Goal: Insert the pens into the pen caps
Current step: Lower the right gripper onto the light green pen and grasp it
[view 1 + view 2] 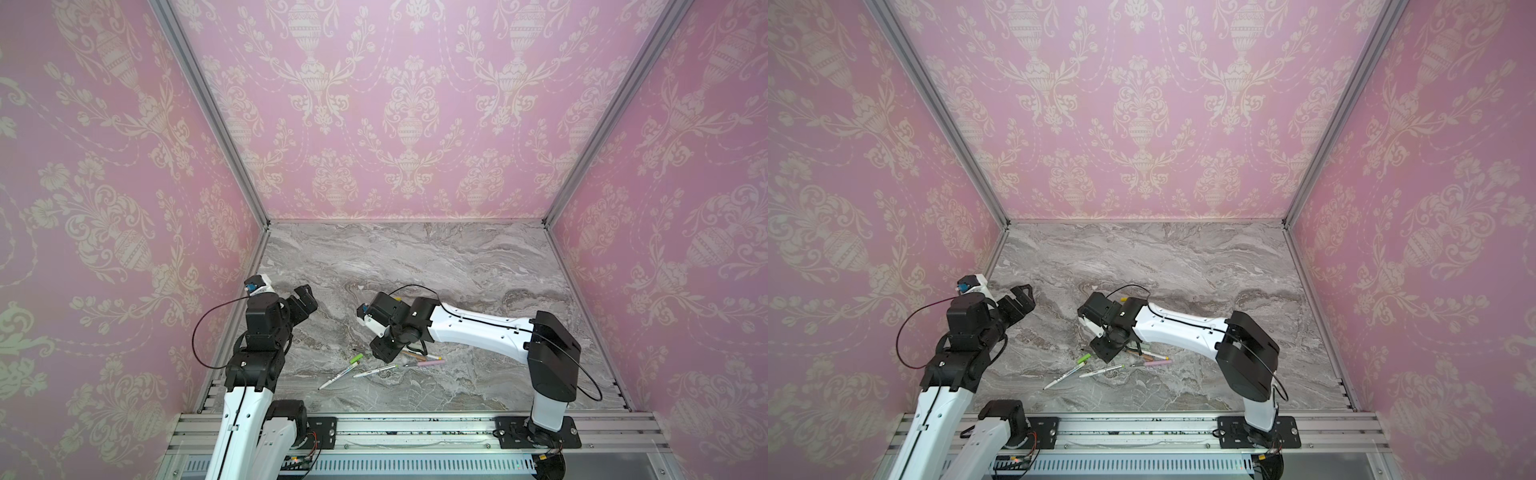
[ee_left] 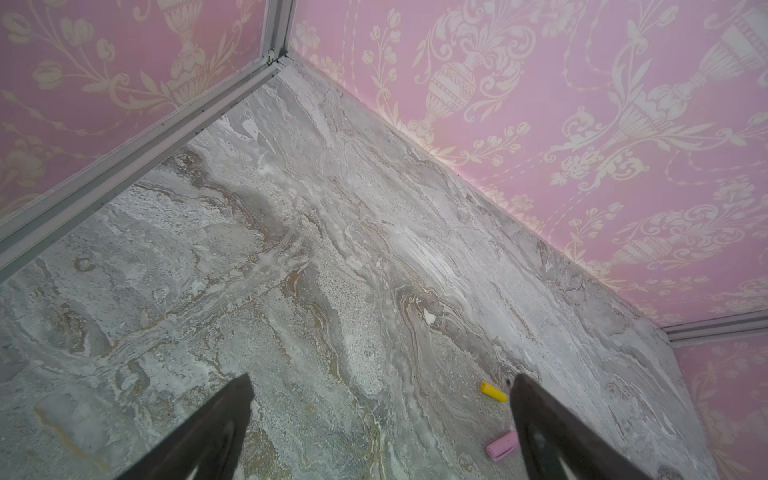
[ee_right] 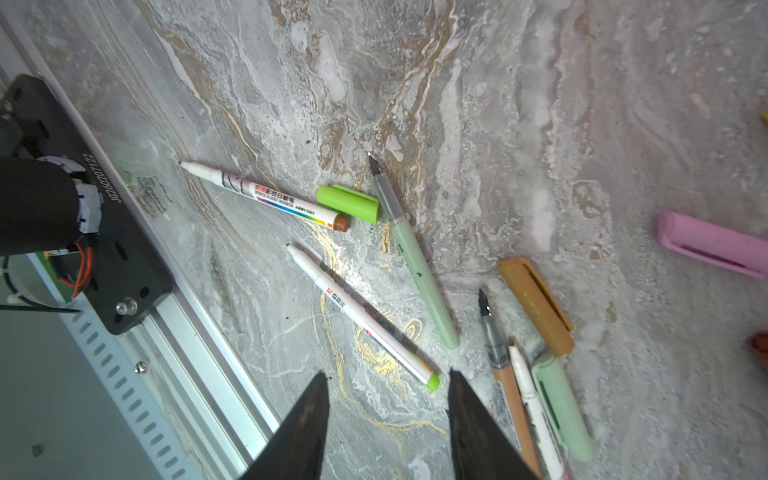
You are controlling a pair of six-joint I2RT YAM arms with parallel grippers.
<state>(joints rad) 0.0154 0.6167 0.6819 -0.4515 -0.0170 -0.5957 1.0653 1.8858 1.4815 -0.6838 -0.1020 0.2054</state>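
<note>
Tabletop (image 1: 457, 257) of grey marbled finish beneath two grippers.
The left gripper (image 2: 380, 376) is held spread wide above bare surface, a short yellow plastic cap (image 2: 493, 392) lying near one finger. The right gripper (image 3: 387, 374) is seen with fingers apart, nothing pinched, a slim white printed pen (image 3: 361, 316) lying just beyond its tips; a sage-green pen (image 3: 419, 266) is flanked by a stubby lime green cap (image 3: 347, 203).

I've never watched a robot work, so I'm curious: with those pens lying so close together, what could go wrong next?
1. The right gripper hangs over a slim lime-ended white pen lying flat; it may pinch off-centre and flick it away.
2. A tan pen, a second white pen and a green cap lie packed side by side; grabbing one could drag the others.
</note>
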